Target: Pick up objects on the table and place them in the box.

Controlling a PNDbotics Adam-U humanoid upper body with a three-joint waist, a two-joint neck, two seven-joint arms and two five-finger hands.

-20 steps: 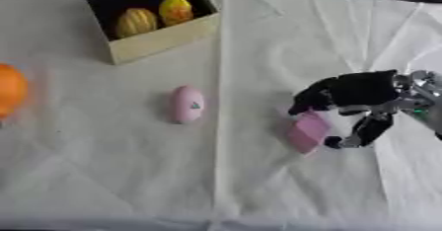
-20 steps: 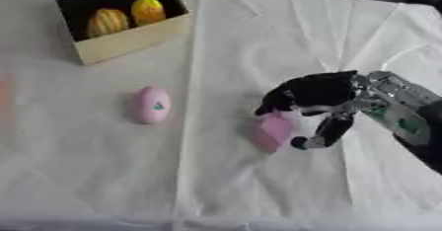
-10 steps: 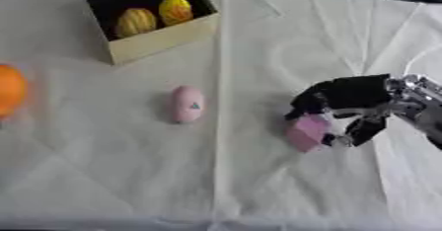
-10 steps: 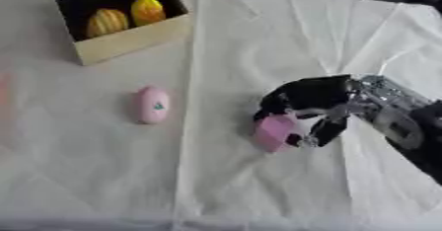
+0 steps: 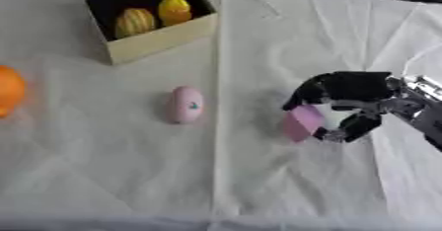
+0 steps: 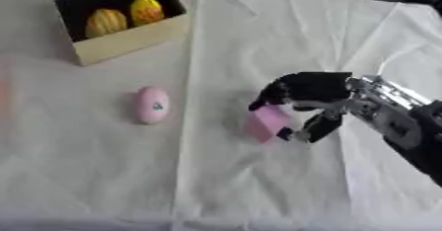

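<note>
A desk (image 5: 103, 175) covered with a creased white cloth (image 5: 259, 37) is seen from above. Near its far left corner an open cardboard box (image 5: 160, 40) is set askew, and two yellow, oval objects (image 5: 155, 18) are held inside it, side by side. At the left edge an orange round thing (image 5: 10, 89) is partly cut off. A pink egg-shaped object (image 5: 186, 104) with a small dark mark is laid near the middle of the desk. Towards the right edge, the black right hand (image 5: 349, 94) is curled over a pink block (image 5: 301, 122), which is pinched between fingers and thumb.
</note>
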